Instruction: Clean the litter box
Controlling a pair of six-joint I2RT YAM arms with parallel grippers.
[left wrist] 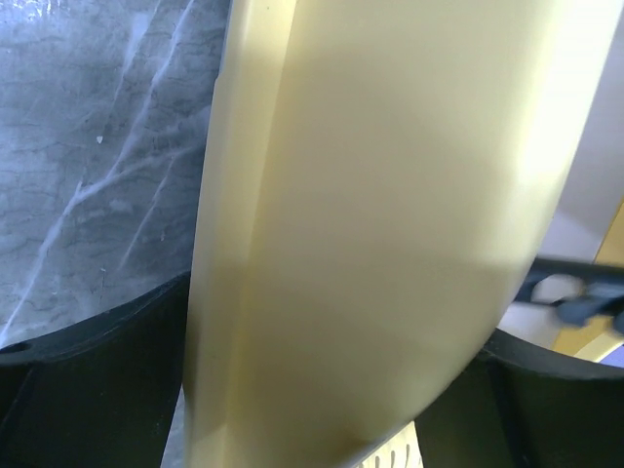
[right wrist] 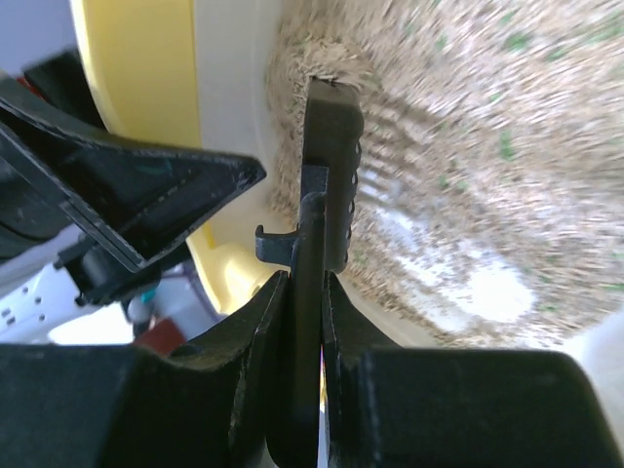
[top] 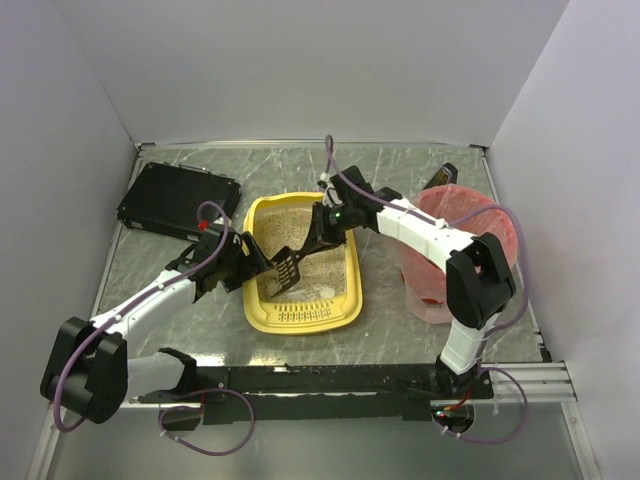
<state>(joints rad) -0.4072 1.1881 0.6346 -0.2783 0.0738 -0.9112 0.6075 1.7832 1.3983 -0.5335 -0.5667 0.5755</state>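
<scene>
yellow plastic marks the litter box (top: 300, 318). from above we see it in the middle of the tabletop (top: 280, 165), its slotted rim toward the near edge and beige litter (top: 320, 262) inside. the left gripper (top: 250, 262) straddles the box's left wall. the right gripper (top: 318, 235) hangs over the box from the far right side, pinching the handle of a black slotted scoop (top: 286, 272) whose blade sits over the litter by the left wall. a flat black box (top: 180, 203) lies near the far left corner. a pink-red bin (top: 460, 198) stands by the right edge, partly behind the right arm.

in the left wrist view the litter box (left wrist: 370, 214) fills the frame with its wall, between two dark fingers (left wrist: 88, 390). the jaws are spread wide on either side of it. they seem close against it, but we cannot tell whether they press.

in the right wrist view the right gripper (right wrist: 307, 312) is pressed together on the scoop (right wrist: 331, 146) handle. the blade shows edge-on above blurred litter (right wrist: 468, 146), with the box's yellow wall to the left.
</scene>
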